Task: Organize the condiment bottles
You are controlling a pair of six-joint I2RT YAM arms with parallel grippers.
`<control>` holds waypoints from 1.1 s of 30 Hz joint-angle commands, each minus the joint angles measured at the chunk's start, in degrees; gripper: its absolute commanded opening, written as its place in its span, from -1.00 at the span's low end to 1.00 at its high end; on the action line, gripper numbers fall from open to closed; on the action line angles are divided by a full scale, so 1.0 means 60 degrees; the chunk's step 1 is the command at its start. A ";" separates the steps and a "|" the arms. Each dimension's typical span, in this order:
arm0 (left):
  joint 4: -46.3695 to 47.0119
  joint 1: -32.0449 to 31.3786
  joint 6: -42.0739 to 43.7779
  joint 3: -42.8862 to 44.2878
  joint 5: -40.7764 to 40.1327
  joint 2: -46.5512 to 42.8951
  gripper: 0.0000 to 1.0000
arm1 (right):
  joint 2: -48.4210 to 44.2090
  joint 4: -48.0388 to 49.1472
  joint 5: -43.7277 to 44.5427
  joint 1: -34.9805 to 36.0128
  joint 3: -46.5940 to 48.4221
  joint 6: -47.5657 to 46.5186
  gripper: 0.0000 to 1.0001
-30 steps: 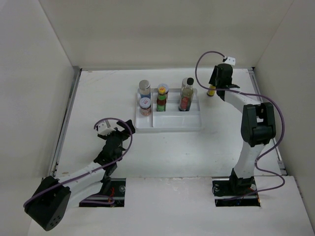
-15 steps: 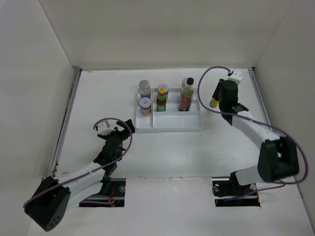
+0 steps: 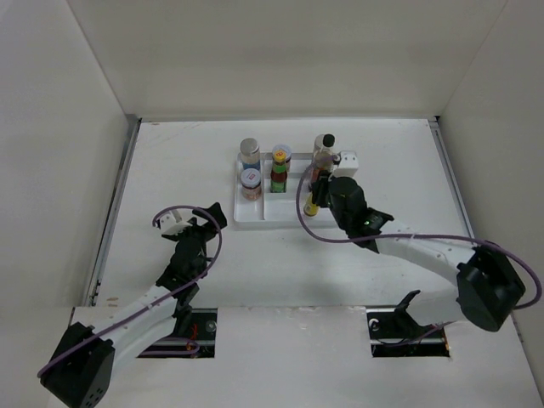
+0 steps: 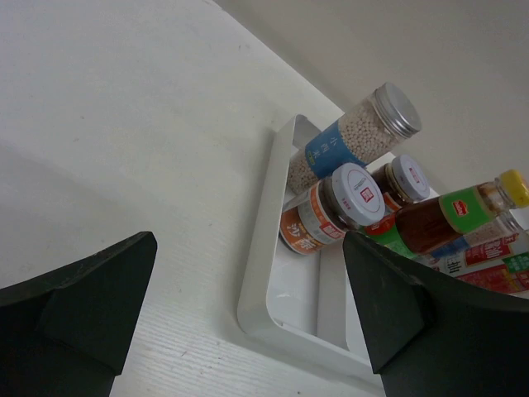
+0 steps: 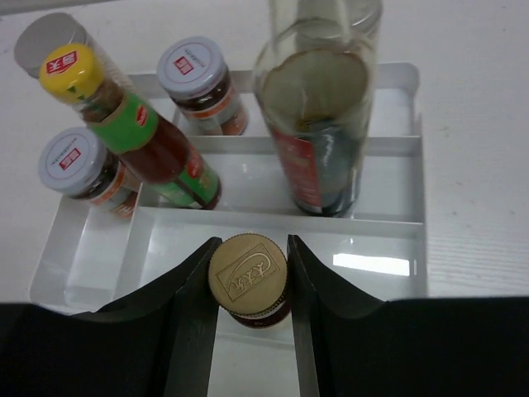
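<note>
My right gripper (image 3: 316,197) (image 5: 248,281) is shut on the gold cap of a small yellow-capped sauce bottle (image 5: 248,275) (image 3: 312,205), holding it upright over the front long compartment of the white tray (image 5: 388,225). In the tray stand a second yellow-capped bottle with a green label (image 5: 136,120) (image 3: 279,174), the tall dark bottle (image 5: 322,124) (image 3: 322,161), and grey-lidded jars (image 5: 195,73) (image 5: 76,163) (image 3: 249,152). My left gripper (image 3: 206,218) (image 4: 248,331) is open and empty, left of the tray's front left corner (image 4: 263,248).
The tray (image 3: 253,214) lies at the middle back of the white table. White walls close in the left, right and back sides. A further jar (image 3: 322,140) stands behind the tall bottle. Purple cables loop over both arms.
My right arm has swung from the table's back right to the tray's front, carrying the yellow-capped bottle. My left arm has shifted only slightly.
</note>
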 commanded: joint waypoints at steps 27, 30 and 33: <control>-0.1360 -0.0132 -0.0199 0.1143 -0.0425 0.1782 1.00 | 0.0567 0.2162 0.1587 0.1426 0.0673 -0.1111 1.00; -0.1565 -0.0205 -0.0199 0.1348 -0.0397 0.1944 1.00 | -0.1117 0.2206 0.1718 0.1061 -0.0219 -0.0834 1.00; -0.1712 -0.0307 -0.0213 0.1524 -0.0425 0.1944 1.00 | -0.2860 0.2118 0.1836 0.0360 -0.1317 -0.0453 1.00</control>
